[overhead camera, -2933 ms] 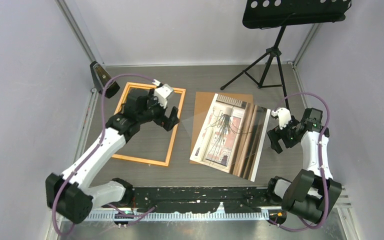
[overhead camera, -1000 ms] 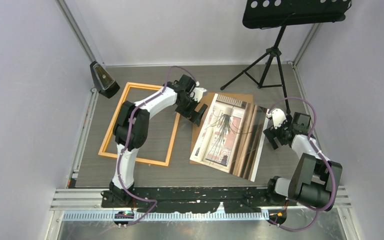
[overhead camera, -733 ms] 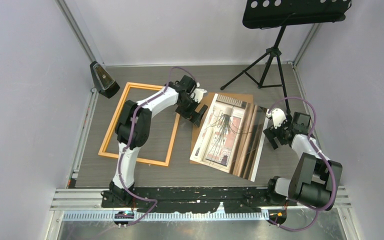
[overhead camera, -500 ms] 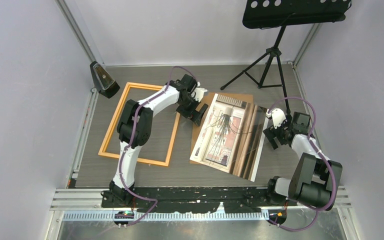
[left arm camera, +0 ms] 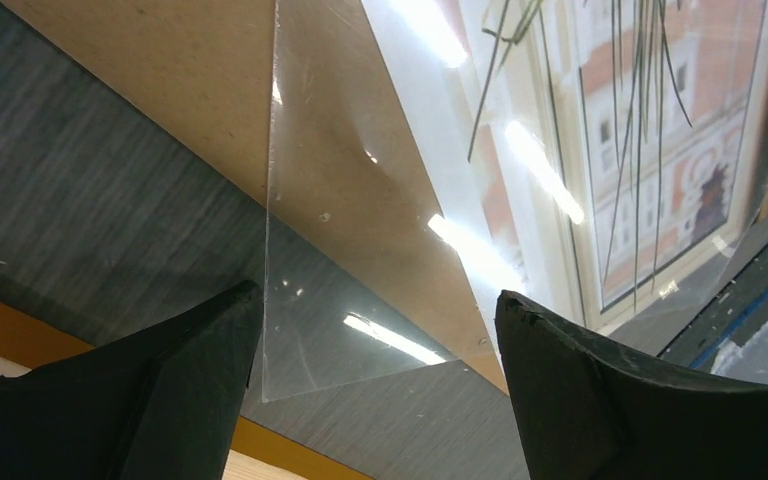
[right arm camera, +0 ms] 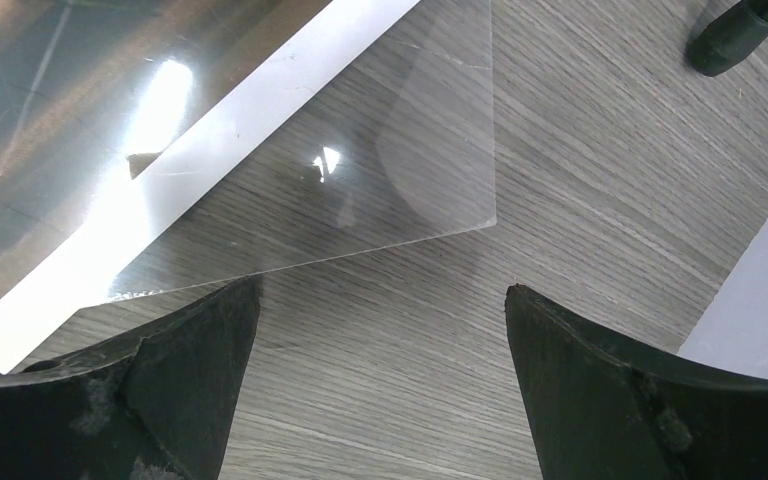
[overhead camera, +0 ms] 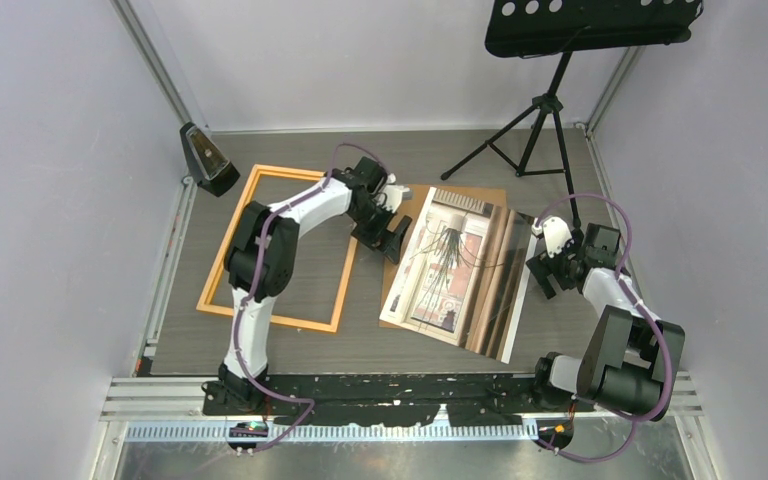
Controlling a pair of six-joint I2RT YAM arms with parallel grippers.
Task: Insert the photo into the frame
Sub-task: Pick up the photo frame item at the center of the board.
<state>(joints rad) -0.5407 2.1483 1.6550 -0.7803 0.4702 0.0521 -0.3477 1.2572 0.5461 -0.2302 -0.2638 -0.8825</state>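
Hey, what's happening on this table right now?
Two robot arms are setting up to frame a picture. The photo lies on a brown backing board with a clear sheet askew over it, to the right of the empty orange frame. The left gripper is open at the sheet's left corner, and the right gripper is open by its right corner. Nothing is gripped yet.

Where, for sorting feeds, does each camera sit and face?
Top external: above, behind the bases, looking down on the frame and photo; left arm and right arm show.
Left wrist: wrist-mounted, looking past the open left gripper at a corner of the clear sheet.
Right wrist: likewise, past the open right gripper at another corner.
Both wrist views share that sheet.
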